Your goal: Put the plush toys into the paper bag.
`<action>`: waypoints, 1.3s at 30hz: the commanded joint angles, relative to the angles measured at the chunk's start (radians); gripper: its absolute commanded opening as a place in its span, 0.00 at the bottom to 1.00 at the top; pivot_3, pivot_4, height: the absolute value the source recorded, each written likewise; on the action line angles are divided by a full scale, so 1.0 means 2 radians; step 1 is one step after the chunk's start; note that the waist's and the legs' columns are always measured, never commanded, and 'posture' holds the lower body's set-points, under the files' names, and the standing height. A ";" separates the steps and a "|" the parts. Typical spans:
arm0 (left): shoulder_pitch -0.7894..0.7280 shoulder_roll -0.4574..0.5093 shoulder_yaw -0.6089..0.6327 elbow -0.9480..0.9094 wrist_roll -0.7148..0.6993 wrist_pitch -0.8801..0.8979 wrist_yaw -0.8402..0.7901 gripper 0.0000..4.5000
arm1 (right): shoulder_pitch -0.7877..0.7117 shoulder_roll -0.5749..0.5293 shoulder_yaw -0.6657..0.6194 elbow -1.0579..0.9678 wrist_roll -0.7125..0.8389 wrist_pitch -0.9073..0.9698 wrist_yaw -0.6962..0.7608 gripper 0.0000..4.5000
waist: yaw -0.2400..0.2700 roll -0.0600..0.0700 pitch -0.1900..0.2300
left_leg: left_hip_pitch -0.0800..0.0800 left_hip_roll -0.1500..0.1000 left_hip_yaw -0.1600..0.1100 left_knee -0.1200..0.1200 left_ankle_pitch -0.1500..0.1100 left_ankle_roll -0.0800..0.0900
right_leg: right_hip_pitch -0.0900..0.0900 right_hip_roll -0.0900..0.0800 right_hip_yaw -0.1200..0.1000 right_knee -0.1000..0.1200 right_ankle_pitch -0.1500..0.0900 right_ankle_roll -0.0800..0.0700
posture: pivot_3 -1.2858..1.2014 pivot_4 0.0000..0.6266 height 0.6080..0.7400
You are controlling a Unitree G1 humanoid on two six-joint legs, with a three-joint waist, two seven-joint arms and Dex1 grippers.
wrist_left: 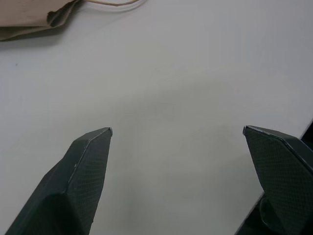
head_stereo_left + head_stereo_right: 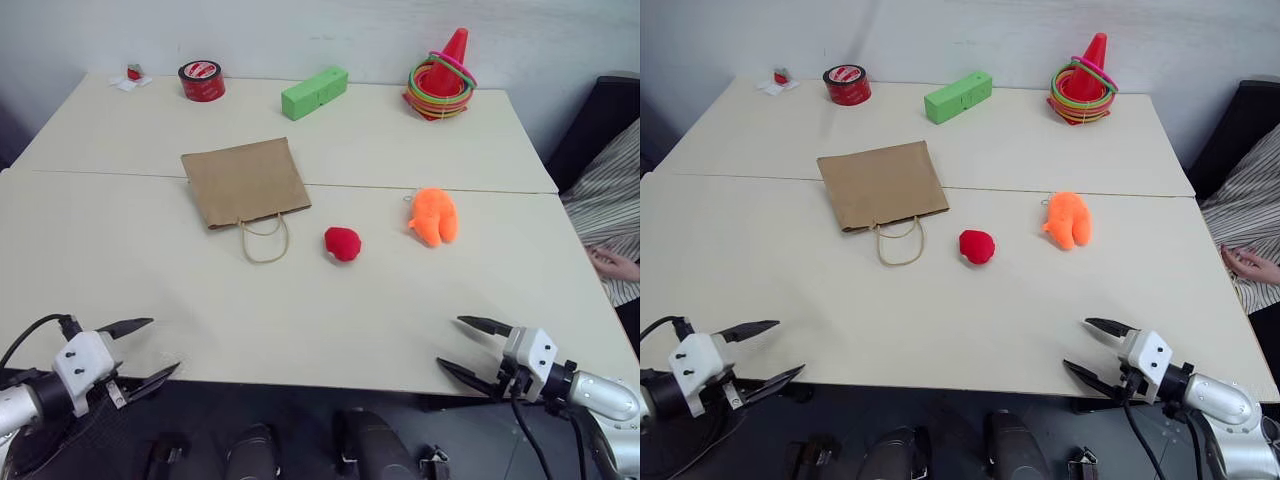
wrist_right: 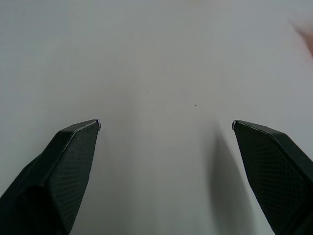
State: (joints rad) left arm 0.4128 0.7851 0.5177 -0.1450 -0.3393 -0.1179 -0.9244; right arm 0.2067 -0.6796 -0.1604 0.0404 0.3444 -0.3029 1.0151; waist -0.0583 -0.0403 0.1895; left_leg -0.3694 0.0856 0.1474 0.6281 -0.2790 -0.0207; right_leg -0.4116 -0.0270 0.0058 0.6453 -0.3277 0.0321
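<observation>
While both toys lie on the table (image 2: 120,250) and the paper bag (image 2: 245,182) lies flat, I judge that the work is at its very first step: nothing is picked up yet. The left pincer (image 2: 150,350) and the right pincer (image 2: 462,343) both hang at the near edge of the table, each with its two fingers wide apart and nothing between them.

Ahead of the right pincer and a little toward the middle lies the orange plush toy (image 2: 434,216); the small red plush toy (image 2: 342,243) lies further toward the left pincer, just beside the bag's cord handles (image 2: 265,238). The bag lies well ahead of the left pincer, its mouth facing the robot.

For the next move I think the right pincer must reach forward to one toy, while the left one must lift the bag's mouth, because a flat bag will not accept a toy.

Between the pincers and the toys the table is bare, so there is good room. A person's hand (image 2: 618,264) rests beyond the table's edge, outward of the right pincer, so a wide swing there is a risk.
</observation>
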 commanded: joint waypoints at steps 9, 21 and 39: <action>-0.229 0.006 -0.071 0.005 -0.033 0.149 0.069 1.00 | -0.065 0.098 0.020 -0.121 0.048 0.074 -0.090 0.98 | 0.005 0.001 0.000 | 0.000 -0.001 0.000 0.000 0.000 -0.002 | 0.000 -0.001 0.000 0.003 0.002 0.003 | 0.52 0.24 1.00; -0.508 -0.066 -0.261 0.268 0.127 0.014 0.067 0.80 | -0.115 0.152 0.052 -0.123 0.013 0.071 -0.136 1.00 | 0.003 0.001 0.000 | -0.001 -0.001 0.001 0.002 0.003 -0.005 | -0.002 0.001 0.000 0.004 0.002 0.004 | 0.52 0.24 1.00; -0.466 0.010 -0.161 0.125 -0.091 0.197 -0.121 0.00 | -0.173 0.147 0.140 -0.141 0.000 0.148 -0.094 0.41 | -0.003 0.001 0.000 | 0.000 0.000 0.001 0.003 0.004 -0.007 | -0.002 0.001 0.000 0.008 0.001 0.003 | 0.52 0.24 1.00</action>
State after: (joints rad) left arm -0.5326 0.7724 0.1437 0.1944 -0.4364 0.1920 -1.1362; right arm -0.1073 -0.3920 0.0819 -0.2035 0.3427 -0.0332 0.8102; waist -0.0650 -0.0392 0.1896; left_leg -0.3693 0.0856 0.1479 0.6330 -0.2699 -0.0343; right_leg -0.4160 -0.0240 0.0060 0.6617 -0.3254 0.0385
